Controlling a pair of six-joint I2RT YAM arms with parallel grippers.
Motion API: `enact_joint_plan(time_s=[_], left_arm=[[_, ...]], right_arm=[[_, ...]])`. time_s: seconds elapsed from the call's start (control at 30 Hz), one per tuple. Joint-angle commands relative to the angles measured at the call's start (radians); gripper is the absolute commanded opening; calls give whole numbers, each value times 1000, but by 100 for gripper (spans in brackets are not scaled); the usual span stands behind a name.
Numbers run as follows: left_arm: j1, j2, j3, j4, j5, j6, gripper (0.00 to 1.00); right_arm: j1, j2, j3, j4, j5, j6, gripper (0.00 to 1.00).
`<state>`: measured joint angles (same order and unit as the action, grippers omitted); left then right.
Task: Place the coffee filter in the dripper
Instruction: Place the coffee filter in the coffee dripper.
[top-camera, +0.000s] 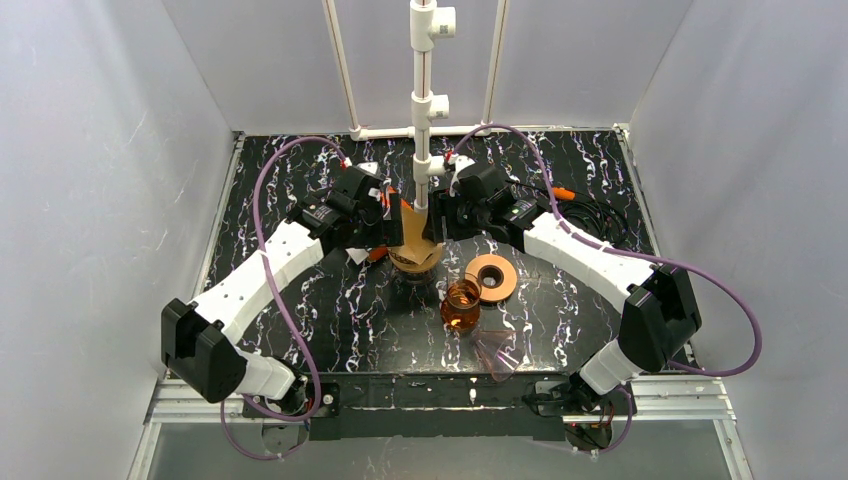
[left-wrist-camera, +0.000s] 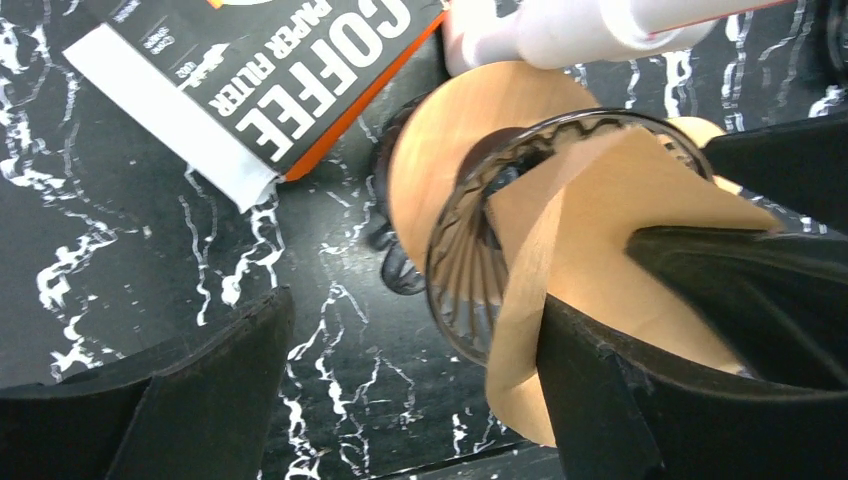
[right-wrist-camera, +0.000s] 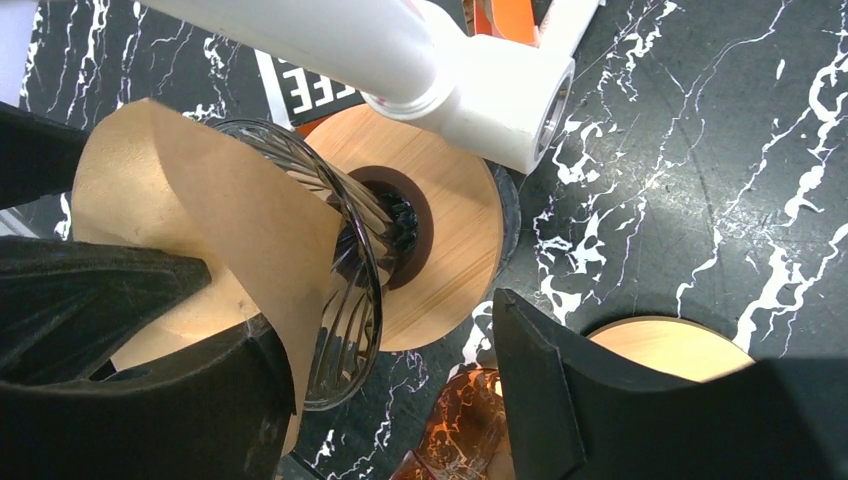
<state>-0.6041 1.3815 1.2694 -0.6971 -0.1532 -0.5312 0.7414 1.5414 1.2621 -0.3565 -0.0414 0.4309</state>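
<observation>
The dripper (top-camera: 415, 262) is a clear ribbed glass cone (left-wrist-camera: 470, 280) on a round wooden base (right-wrist-camera: 455, 250), at the table's middle. The brown paper coffee filter (top-camera: 413, 235) stands in it, its wall rising well above the glass rim (left-wrist-camera: 620, 230) (right-wrist-camera: 240, 210). My left gripper (top-camera: 395, 225) (left-wrist-camera: 415, 300) is open on the cone's left side, one finger against the paper. My right gripper (top-camera: 440, 215) (right-wrist-camera: 385, 315) is open on the right side, its left finger pressed to the filter's edge. Neither pair of jaws is closed on the paper.
A white pipe stand (top-camera: 424, 100) rises right behind the dripper. A coffee filter box (left-wrist-camera: 260, 80) lies to the left of it. An amber glass jar (top-camera: 461, 305), a wooden ring (top-camera: 492, 277) and a clear cone (top-camera: 497, 352) sit nearer the front right.
</observation>
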Motion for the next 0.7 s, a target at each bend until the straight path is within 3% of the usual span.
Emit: enact_joint_plan(time_s=[0.0,0.13,0.37,0.67], left_arm=[[-2,-39,-22,82,103,-1,87],[-2,-16,-23,81,101,-12,89],[-2,22,-33,55,51,-37,85],[-2,15,-47,33,-1,-24,71]], right_arm=[[1,-24,-11,14,-52,24,74],[2,-22,-35,57,-87,53,80],[2,-2,-57,93,-104,75,80],[3,16,-84,91,-62,64,59]])
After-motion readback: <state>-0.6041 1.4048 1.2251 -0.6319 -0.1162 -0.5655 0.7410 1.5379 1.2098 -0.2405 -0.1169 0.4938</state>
